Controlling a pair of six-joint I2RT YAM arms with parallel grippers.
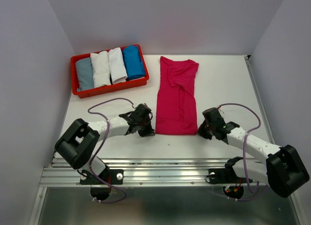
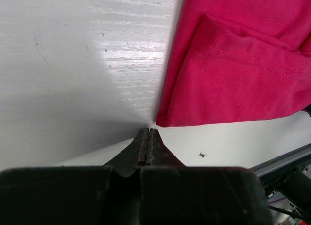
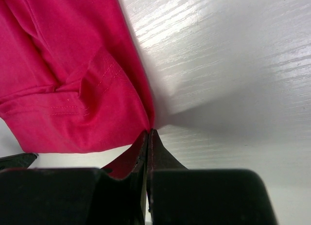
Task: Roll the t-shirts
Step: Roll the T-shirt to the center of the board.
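Note:
A magenta-pink t-shirt [image 1: 177,96] lies folded into a long flat strip in the middle of the table, its hem toward me. My left gripper [image 1: 148,130] is at the hem's left corner. In the left wrist view it [image 2: 147,130] is shut, its tips just short of the cloth corner [image 2: 163,122], nothing visibly between them. My right gripper [image 1: 201,132] is at the hem's right corner. In the right wrist view it [image 3: 148,131] is shut, with the t-shirt's edge [image 3: 146,115] running right into the tips.
A red tray [image 1: 109,91] at the back left holds several rolled t-shirts: grey-blue [image 1: 85,73], two white [image 1: 100,68] [image 1: 117,65] and bright blue [image 1: 132,62]. White walls stand on three sides. A metal rail [image 1: 160,171] runs along the near edge.

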